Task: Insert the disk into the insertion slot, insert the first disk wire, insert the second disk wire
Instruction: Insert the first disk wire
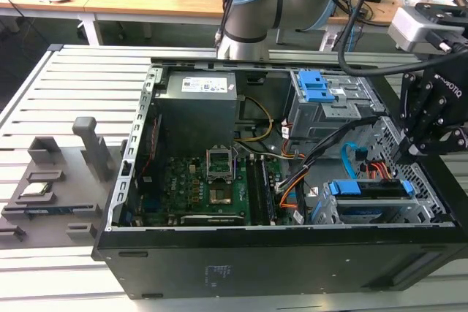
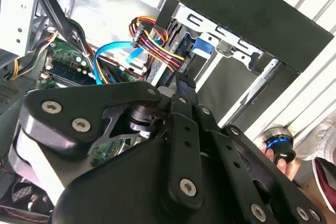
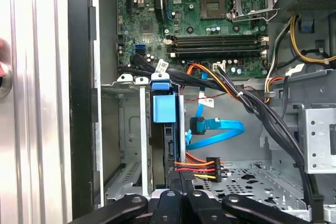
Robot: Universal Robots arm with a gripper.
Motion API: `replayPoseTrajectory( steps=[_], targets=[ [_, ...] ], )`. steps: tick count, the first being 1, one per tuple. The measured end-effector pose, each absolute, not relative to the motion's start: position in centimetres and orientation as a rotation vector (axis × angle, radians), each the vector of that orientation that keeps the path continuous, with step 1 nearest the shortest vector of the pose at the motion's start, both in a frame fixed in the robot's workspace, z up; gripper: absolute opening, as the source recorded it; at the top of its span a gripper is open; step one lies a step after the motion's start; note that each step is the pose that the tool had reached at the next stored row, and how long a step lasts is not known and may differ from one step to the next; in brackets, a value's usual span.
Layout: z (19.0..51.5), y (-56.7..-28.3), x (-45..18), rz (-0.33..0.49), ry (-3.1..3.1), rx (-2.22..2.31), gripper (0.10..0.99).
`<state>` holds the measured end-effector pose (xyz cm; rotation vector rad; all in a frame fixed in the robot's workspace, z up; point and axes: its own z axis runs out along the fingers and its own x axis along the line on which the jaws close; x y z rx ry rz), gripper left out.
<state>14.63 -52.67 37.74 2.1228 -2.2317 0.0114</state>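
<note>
One open computer case (image 1: pixel 278 268) lies on one slatted bench (image 1: pixel 80 78). One robot arm (image 1: pixel 252 5) carries one gripper (image 1: pixel 404 157). The case contains one motherboard (image 1: pixel 186 184), one processor socket (image 3: pixel 210 6) and one grey power supply box (image 1: pixel 197 111). At one o'clock in the exterior view there is one grey bay (image 1: pixel 333 111) with two blue tabs (image 1: pixel 312 78). At four o'clock there is one metal drive cage (image 1: pixel 406 213) with one disk (image 1: pixel 373 189) in one blue frame (image 3: pixel 161 107). The first wrist view shows one light-blue cable (image 3: pixel 223 128). It also shows one bundle of orange, red and black wires (image 3: pixel 191 167) ending in one black plug (image 3: pixel 212 169). At nine o'clock in the exterior view, one grey tray (image 1: pixel 73 213) holds one small square chip (image 1: pixel 35 190).
</note>
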Motion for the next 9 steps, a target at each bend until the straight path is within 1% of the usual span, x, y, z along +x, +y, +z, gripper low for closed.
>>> replayPoseTrajectory(
  steps=[9],
  targets=[
    [37.8,-52.66,14.62,0.011,-2.232,2.123,0.106]
  ],
)
